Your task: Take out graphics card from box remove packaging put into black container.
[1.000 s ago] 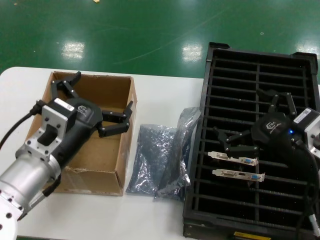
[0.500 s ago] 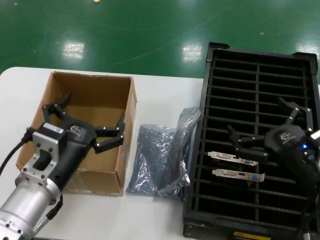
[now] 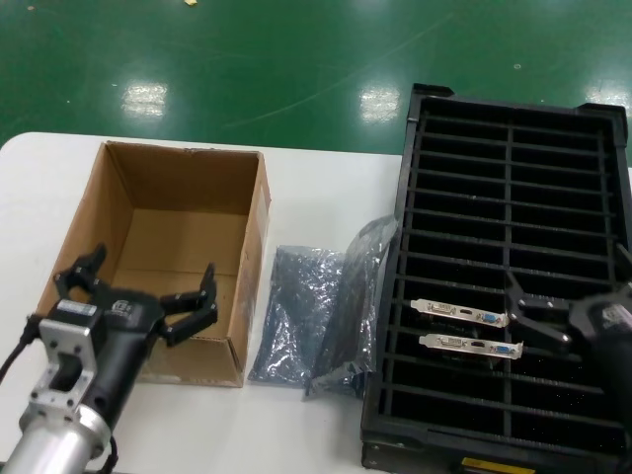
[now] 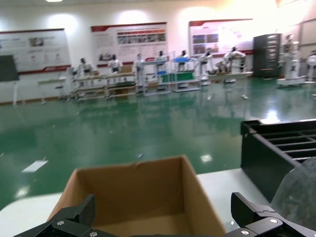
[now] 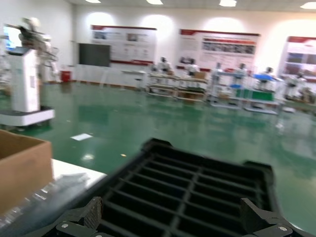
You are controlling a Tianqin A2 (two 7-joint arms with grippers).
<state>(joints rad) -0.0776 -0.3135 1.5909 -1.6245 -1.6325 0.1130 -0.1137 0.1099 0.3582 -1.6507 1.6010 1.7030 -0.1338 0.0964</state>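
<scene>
Several things rest on white table [image 3: 326,197] over glossy green floor [image 3: 247,59].

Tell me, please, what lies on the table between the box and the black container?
In the head view, two empty grey bags lie side by side on the white table between the box and the black container, the right one touching the container's edge.

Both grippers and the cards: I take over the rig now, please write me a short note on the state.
Left gripper: open, holding nothing, over the near edge of the cardboard box.
Right gripper: open, holding nothing, over the right column of the black tray.
Done: two graphics cards lie in the tray's left column. Two grey bags lie on the table between box and tray.
Left: the box looks empty, so probably nothing.
</scene>
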